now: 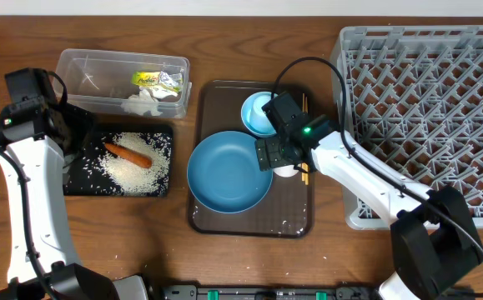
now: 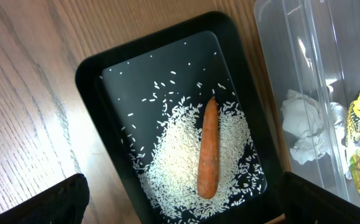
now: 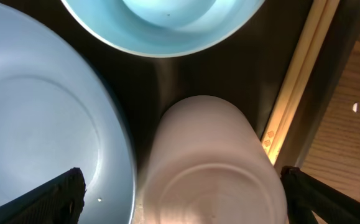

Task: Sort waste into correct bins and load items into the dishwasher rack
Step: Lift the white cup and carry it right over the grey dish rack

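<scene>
Pickup of the white cup is what I am judging to be the step in hand. It is sitting on the brown tray, just right of the bowl, nearer me than the saucer and left of the chopsticks. The right gripper is hovering over it, fingers spread wide on either side and holding nothing. I am planning to centre on the cup, steer the left finger clear of the bowl's rim and the right one clear of the chopsticks, close gently, lift straight, then carry it right to the rack. The left gripper is hanging wide open and empty over the black tray, where carrot and rice are lying. The wrapper in the tub is showing print, but I am making out no words.
</scene>
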You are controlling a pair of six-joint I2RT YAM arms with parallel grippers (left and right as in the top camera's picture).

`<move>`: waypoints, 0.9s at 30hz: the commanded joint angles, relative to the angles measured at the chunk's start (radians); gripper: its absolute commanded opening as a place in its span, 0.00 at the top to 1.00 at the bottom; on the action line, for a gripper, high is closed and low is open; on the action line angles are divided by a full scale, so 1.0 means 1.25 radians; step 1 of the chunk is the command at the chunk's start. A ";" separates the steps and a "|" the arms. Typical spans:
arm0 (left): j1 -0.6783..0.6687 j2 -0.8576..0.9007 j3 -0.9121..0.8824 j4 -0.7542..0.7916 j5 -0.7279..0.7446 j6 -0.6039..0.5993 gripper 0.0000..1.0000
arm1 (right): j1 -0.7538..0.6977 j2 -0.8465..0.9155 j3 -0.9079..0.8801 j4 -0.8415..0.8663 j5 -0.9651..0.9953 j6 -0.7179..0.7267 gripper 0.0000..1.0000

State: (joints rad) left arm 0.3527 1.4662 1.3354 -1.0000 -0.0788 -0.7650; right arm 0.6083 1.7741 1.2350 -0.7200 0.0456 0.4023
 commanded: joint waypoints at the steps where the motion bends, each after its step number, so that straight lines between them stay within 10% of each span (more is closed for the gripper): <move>1: 0.003 0.006 0.001 -0.005 -0.009 0.002 0.02 | 0.006 0.004 0.008 0.001 0.034 0.010 0.03; 16: 0.003 0.006 0.001 -0.005 -0.009 0.002 0.02 | 0.005 0.005 0.005 -0.015 0.062 0.010 0.35; 27: 0.003 0.006 0.001 -0.005 -0.009 0.002 0.02 | -0.007 -0.027 0.025 -0.033 0.056 0.013 0.38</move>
State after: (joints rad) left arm 0.3527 1.4662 1.3354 -0.9997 -0.0788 -0.7650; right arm 0.6067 1.7725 1.2369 -0.7490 0.1059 0.4118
